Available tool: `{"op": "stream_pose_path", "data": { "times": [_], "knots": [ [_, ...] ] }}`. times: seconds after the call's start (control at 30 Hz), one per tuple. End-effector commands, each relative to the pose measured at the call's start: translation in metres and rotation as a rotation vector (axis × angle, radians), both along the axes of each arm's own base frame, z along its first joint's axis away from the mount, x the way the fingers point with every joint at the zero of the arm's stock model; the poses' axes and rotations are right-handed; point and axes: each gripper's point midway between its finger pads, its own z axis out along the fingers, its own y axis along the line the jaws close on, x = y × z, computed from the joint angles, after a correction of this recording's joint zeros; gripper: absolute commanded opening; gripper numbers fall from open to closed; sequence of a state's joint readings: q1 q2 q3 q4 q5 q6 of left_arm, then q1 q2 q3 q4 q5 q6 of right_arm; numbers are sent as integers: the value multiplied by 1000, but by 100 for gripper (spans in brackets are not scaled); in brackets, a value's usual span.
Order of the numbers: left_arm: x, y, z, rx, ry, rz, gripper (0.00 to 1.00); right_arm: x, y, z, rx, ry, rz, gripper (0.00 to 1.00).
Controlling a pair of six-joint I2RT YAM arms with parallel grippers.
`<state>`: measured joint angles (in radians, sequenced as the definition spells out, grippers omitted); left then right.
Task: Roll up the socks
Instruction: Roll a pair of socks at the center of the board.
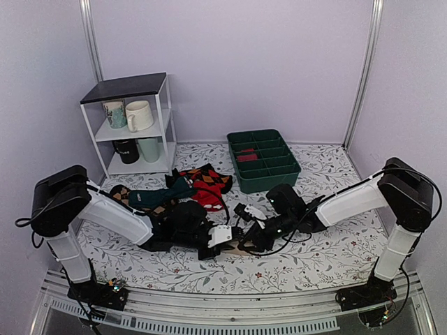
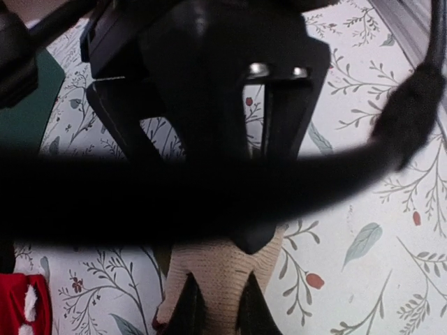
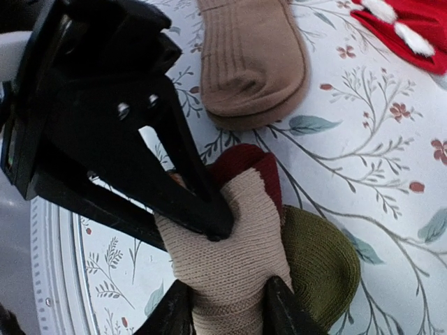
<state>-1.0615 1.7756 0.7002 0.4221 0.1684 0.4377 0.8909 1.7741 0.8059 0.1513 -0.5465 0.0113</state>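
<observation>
The socks (image 3: 234,258) are a bundle of beige knit with a maroon part and an olive part, lying on the floral cloth between both grippers. My right gripper (image 3: 227,293) is opening around the beige bundle from the near side. My left gripper (image 2: 218,287) is shut on the beige knit (image 2: 220,269) from the opposite side; its black fingers (image 3: 202,209) press into the bundle in the right wrist view. In the top view the two grippers, left (image 1: 225,237) and right (image 1: 253,234), meet at the table's middle front, with a bit of the socks (image 1: 242,246) showing between them.
A plain brown sock (image 3: 251,56) lies just beyond the bundle, with red fabric with white tufts (image 3: 408,24) further off. A heap of red-and-black argyle socks (image 1: 207,183) and a dark teal sock (image 1: 167,192) lies behind. A green tray (image 1: 264,159) stands back right, a white shelf with mugs (image 1: 133,115) back left.
</observation>
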Motion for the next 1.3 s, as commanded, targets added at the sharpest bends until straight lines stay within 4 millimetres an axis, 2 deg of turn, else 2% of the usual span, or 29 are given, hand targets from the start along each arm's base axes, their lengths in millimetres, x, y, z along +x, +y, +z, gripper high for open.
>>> {"op": "stream_pose_path", "data": {
  "times": [0.0, 0.23, 0.43, 0.47, 0.53, 0.63, 0.8, 0.93, 1.27],
  "knots": [
    [-28, 34, -60, 233, 249, 4, 0, -2, -23, -6, -130, -13, -69, 46],
    [-28, 37, -68, 260, 372, 24, 0, 4, -36, 20, -84, -96, -120, 57],
    [-28, 37, -80, 292, 448, 24, 0, -7, -42, 36, -45, -39, -127, 72],
    [-27, 37, -80, 293, 452, 28, 0, -9, -44, 37, -49, -28, -129, 75],
    [-28, 39, -92, 321, 479, 33, 0, -12, -46, 41, -50, -3, -137, 80],
    [-30, 40, -99, 332, 501, 29, 0, -16, -45, 43, -53, 31, -134, 83],
    [-30, 41, -101, 328, 533, 26, 0, -14, -45, 42, -68, 36, -132, 88],
    [-26, 41, -96, 314, 548, 33, 0, -12, -51, 46, -53, 9, -158, 98],
    [-17, 42, -94, 299, 597, 53, 0, -3, -65, 68, 4, 45, -215, 100]
  ]
}}
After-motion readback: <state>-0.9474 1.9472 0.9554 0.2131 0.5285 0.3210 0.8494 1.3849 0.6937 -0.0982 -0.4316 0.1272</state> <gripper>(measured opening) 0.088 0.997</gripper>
